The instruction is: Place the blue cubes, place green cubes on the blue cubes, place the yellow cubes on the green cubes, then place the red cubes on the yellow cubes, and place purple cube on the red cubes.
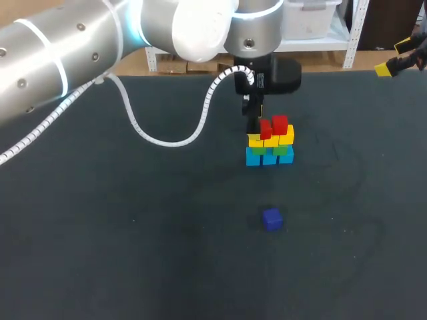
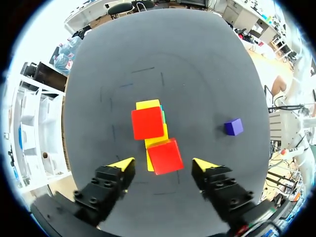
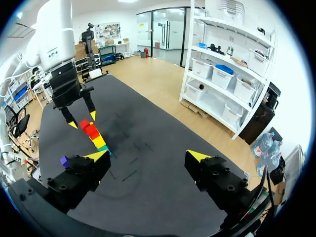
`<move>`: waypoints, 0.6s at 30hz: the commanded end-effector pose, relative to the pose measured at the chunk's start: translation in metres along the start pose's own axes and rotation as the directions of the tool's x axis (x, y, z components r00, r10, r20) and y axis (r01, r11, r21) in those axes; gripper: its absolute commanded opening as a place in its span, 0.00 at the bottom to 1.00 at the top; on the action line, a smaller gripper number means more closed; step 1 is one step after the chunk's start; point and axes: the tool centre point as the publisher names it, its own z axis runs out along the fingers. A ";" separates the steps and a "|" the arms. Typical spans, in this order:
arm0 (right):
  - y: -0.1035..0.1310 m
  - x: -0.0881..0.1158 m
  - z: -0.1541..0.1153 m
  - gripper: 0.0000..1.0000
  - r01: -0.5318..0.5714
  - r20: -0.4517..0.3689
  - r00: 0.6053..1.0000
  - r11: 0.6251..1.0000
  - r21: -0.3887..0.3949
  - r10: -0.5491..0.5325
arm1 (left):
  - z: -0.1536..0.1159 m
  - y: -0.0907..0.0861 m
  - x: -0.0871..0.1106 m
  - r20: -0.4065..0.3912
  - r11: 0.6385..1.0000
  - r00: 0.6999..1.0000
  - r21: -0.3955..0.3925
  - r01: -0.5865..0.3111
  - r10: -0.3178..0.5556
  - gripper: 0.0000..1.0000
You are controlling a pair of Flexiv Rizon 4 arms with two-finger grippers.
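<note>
Roughly in the middle of the table (image 1: pixel 100 233), a stack (image 1: pixel 269 143) of cubes: blue cubes (image 1: pixel 269 158) at the base, green cubes (image 1: pixel 280 150) peeping out above them, yellow cubes (image 1: pixel 270 141) next, two red cubes (image 1: pixel 279 124) on top, close side by side. Right over the stack, the left gripper (image 1: pixel 253 119), fingers spread wide, holding nothing. In the left wrist view, yellow tips either side of one red cube, a gap on each side, no contact seen. In the head view, dark fingers down just left of the red cubes, hiding a little of the stack's left end.

From the left arm (image 1: pixel 67 60) toward that gripper, a white coiled cable (image 1: pixel 167 137), sagging in a loop well off to the left arm's side of the stack.

Alone on the dark cloth, the purple cube (image 1: pixel 271 219), well apart from the stack and nearer the robot than it.

Far from the stack, off toward the table's far right corner, the right gripper (image 3: pixel 148 156), likewise wide and empty. Ahead of it across the table: stack, purple cube and left gripper.
</note>
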 end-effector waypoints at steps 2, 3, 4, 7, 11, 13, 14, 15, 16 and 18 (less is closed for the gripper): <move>-0.001 0.000 0.001 1.00 0.001 0.003 1.000 1.000 -0.005 -0.001 | 0.000 0.000 0.001 0.002 1.000 1.000 -0.008 0.002 -0.002 1.00; -0.001 0.000 0.001 1.00 0.001 0.003 1.000 1.000 -0.005 -0.001 | -0.001 0.000 0.001 0.002 1.000 1.000 -0.012 0.003 -0.003 1.00; -0.001 0.000 0.001 1.00 0.001 0.003 1.000 1.000 -0.005 -0.001 | -0.001 0.000 0.001 0.001 1.000 1.000 -0.017 0.005 -0.005 1.00; -0.001 0.000 0.001 1.00 0.001 0.003 1.000 1.000 -0.005 -0.001 | -0.001 0.002 0.000 -0.001 0.999 1.000 -0.033 0.000 0.000 1.00; -0.001 0.000 0.001 1.00 0.001 0.003 1.000 1.000 -0.005 -0.001 | -0.001 0.004 -0.001 -0.009 0.999 1.000 -0.046 -0.004 0.004 0.81; -0.001 0.000 0.001 1.00 0.001 0.003 1.000 1.000 -0.005 -0.001 | -0.001 0.005 -0.001 -0.009 0.999 1.000 -0.052 -0.009 0.009 0.78; -0.001 0.000 0.001 1.00 0.001 0.003 1.000 1.000 -0.005 -0.001 | -0.001 0.005 -0.002 -0.008 0.998 1.000 -0.054 -0.011 0.010 0.76; -0.001 0.000 0.001 1.00 0.001 0.003 1.000 1.000 -0.005 -0.001 | -0.001 0.005 -0.002 -0.007 0.998 1.000 -0.055 -0.013 0.012 0.74; -0.001 0.000 0.001 1.00 0.001 0.003 1.000 1.000 -0.005 -0.001 | 0.000 0.005 -0.002 -0.007 0.998 1.000 -0.056 -0.014 0.013 0.71; -0.001 0.000 0.001 1.00 0.001 0.003 1.000 1.000 -0.005 -0.001 | 0.000 0.005 -0.002 -0.006 0.998 1.000 -0.056 -0.016 0.015 0.68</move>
